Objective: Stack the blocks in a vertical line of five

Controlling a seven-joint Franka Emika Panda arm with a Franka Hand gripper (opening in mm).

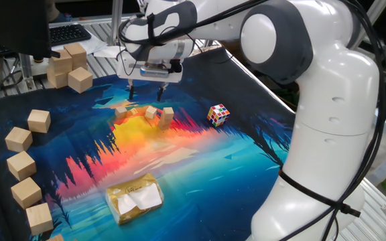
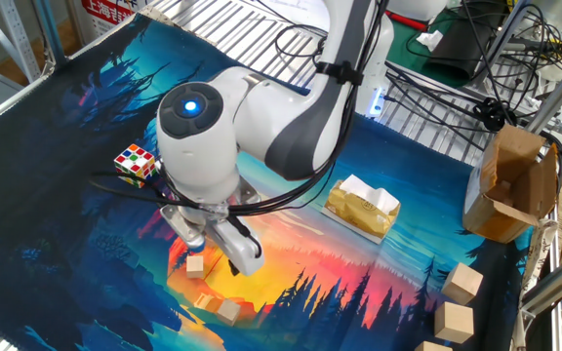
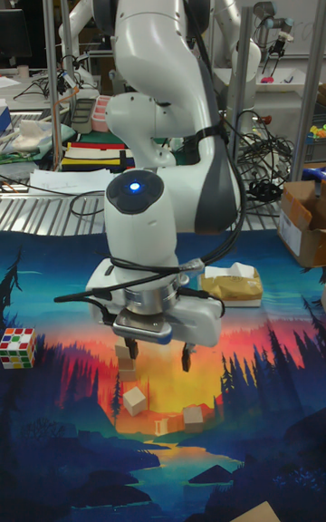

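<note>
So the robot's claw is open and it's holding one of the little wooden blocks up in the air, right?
Not quite. The gripper is open, but it holds nothing: in the one fixed view its fingers hang above the small wooden blocks, one of which is stacked on another.

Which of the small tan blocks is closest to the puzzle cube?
The end block of the row, on the puzzle cube side; the others lie beyond it.
</note>
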